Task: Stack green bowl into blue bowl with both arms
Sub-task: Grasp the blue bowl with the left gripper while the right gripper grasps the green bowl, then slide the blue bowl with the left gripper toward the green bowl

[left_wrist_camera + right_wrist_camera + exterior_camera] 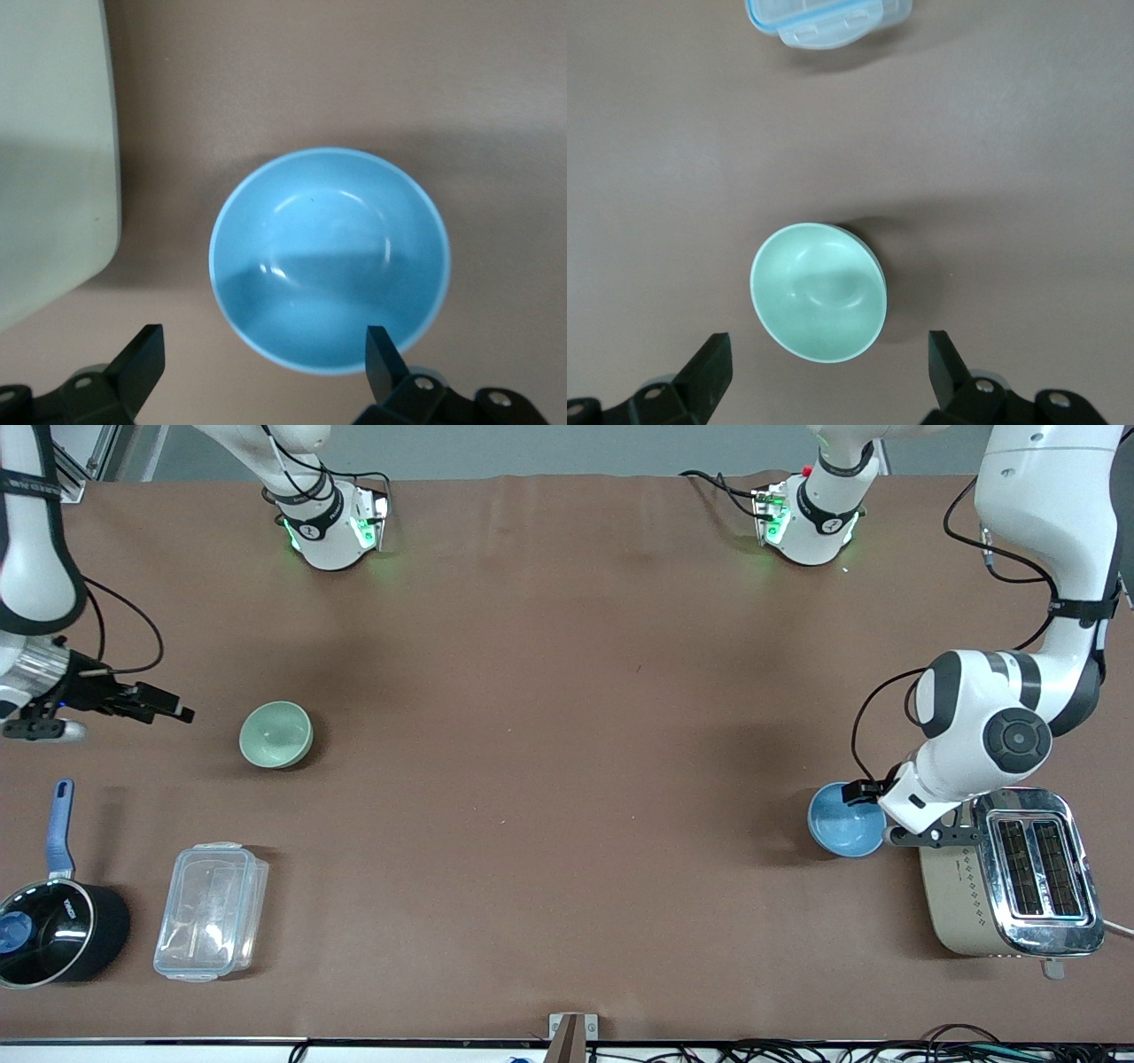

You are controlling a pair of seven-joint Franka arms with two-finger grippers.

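The pale green bowl [275, 734] stands upright on the brown table toward the right arm's end. My right gripper [180, 709] hovers open and empty beside it, a little apart. In the right wrist view the green bowl [818, 290] lies just ahead of the open right gripper [828, 363]. The blue bowl [846, 820] stands upright toward the left arm's end, next to the toaster. My left gripper [864, 790] is low over its rim, open and empty. In the left wrist view the blue bowl [330, 257] sits just ahead of the open left gripper [264, 359], one fingertip [383, 352] over its rim.
A beige and chrome toaster [1010, 877] stands right beside the blue bowl, and its side shows in the left wrist view [53, 159]. A clear plastic lidded box [211, 911] and a black saucepan with a blue handle [53, 930] lie nearer the front camera than the green bowl.
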